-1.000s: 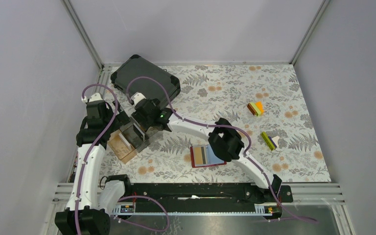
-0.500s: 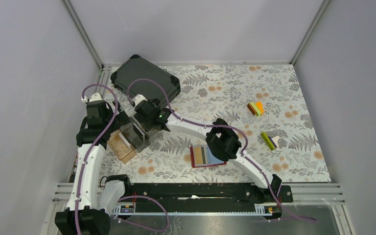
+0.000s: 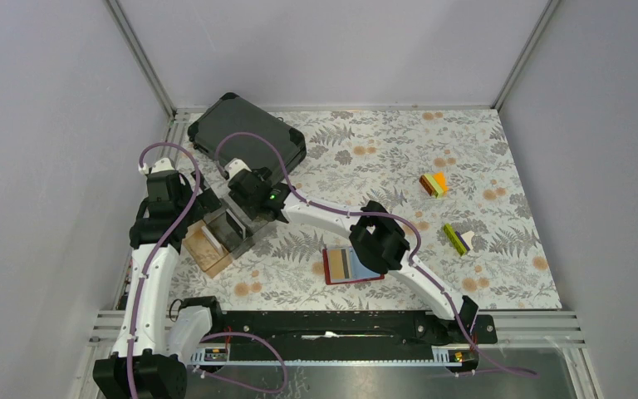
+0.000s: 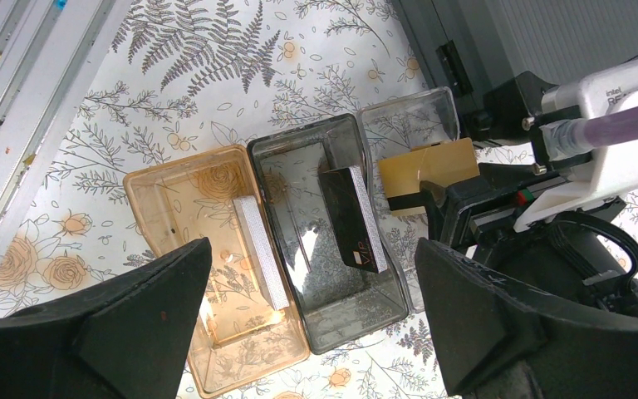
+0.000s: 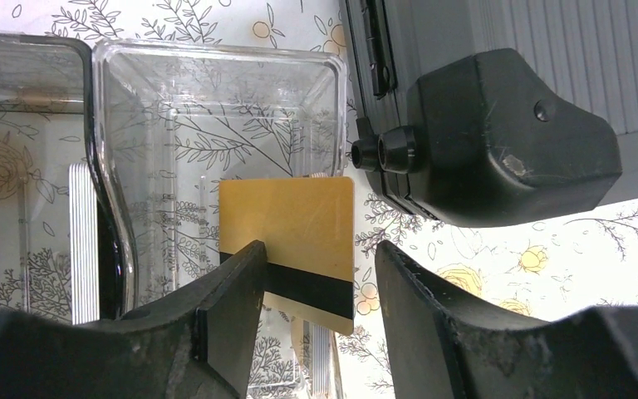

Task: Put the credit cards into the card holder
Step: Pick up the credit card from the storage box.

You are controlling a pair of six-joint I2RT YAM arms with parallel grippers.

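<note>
Gold plastic credit card (image 5: 287,220) is leaning in the clear plastic box (image 5: 216,46) by the table's (image 3: 432,150) left edge, pickup underway: right gripper (image 5: 316,266) is straddling it, jaws spread, needing a firm pinch next; left gripper (image 4: 311,249) is gaping.

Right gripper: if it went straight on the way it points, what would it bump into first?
Probably the gold card, which sits between the open fingers of the right gripper. Behind it is the floor of the clear box, though depth is hard to judge.
</note>
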